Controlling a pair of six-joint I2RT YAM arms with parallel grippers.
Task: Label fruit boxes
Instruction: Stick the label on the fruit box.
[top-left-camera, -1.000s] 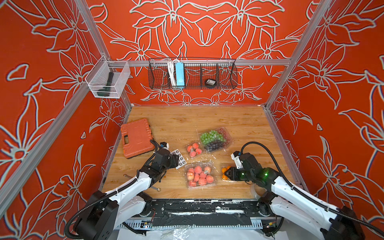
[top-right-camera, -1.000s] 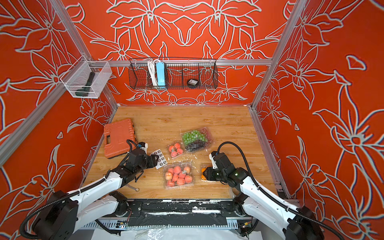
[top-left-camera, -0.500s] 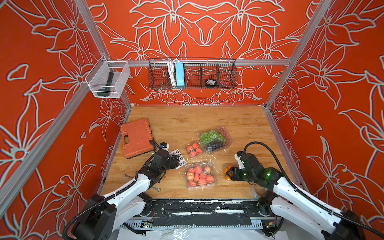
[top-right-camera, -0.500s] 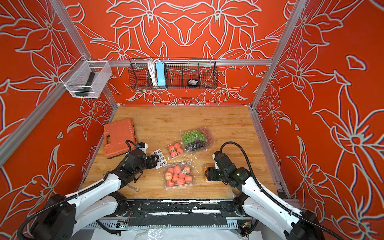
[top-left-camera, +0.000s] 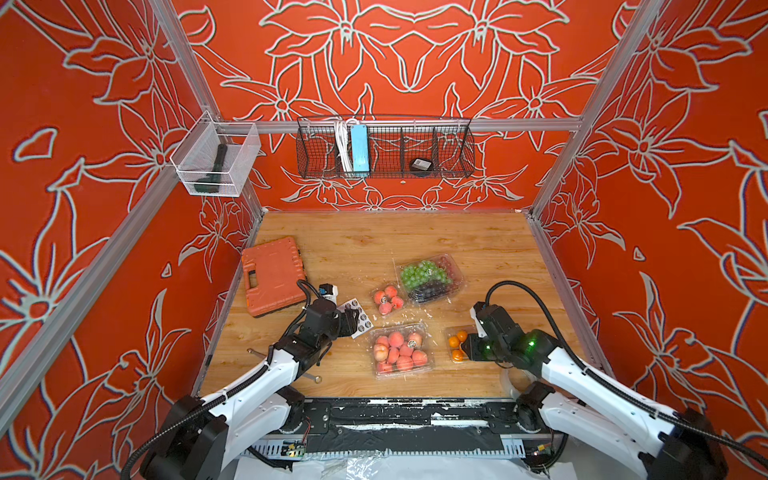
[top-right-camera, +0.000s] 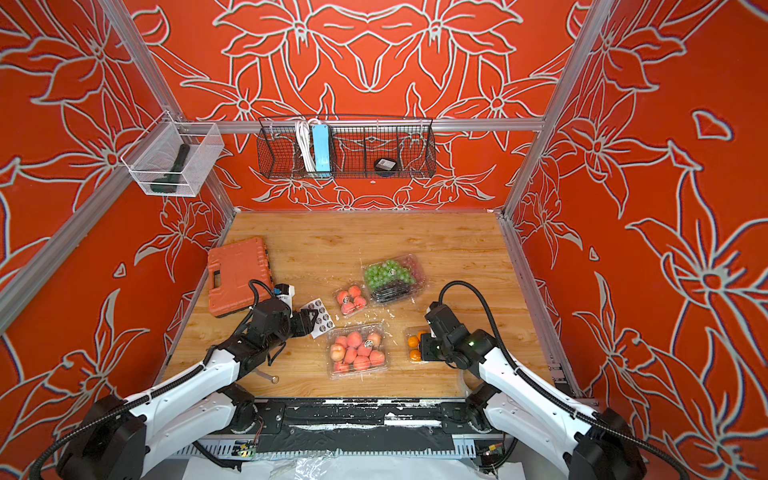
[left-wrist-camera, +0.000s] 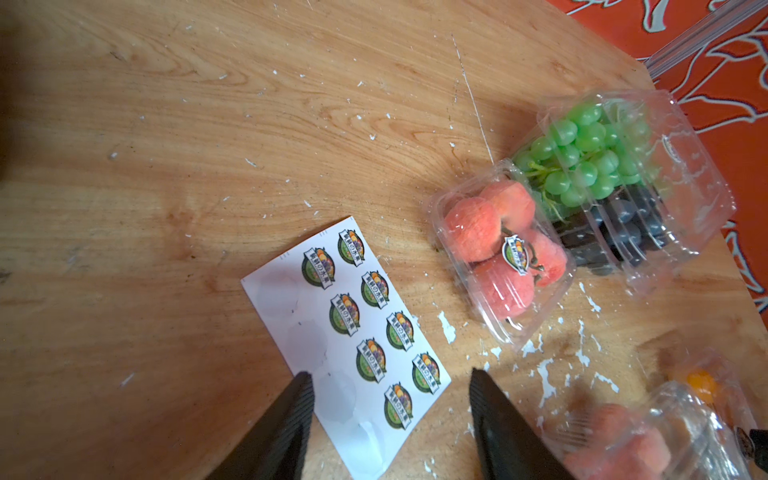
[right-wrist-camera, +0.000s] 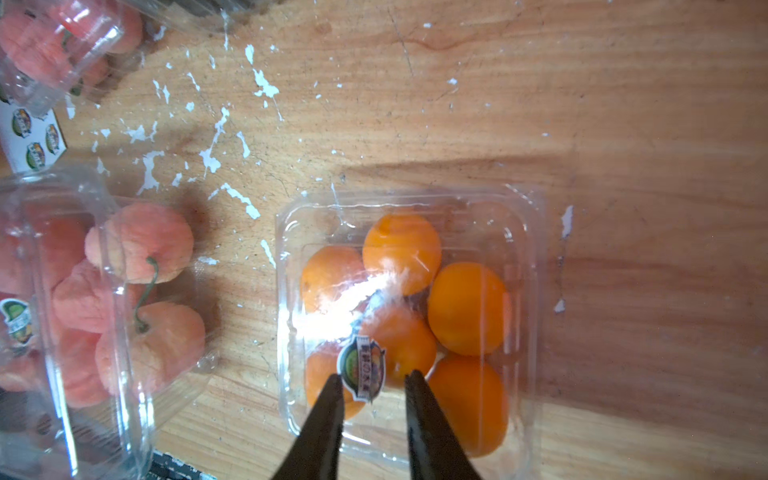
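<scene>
Right pincer over the small box of oranges, just beside the large peach box on the right arm's side; jaws narrowly parted, gripping nothing, tips flanking the sticker on its lid. Advice: press the sticker flat, lightly, as the thin lid likely flexes and the box may slide. Left pincer wide apart, empty, above the sticker sheet on the peach box's opposite side.

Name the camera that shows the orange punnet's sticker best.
The right wrist view: the sticker sits close up on the lid of the orange punnet, by the right tool. In both top views the right arm hides part of the punnet and the sticker cannot be made out. The left wrist view shows the punnet only blurred.
</scene>
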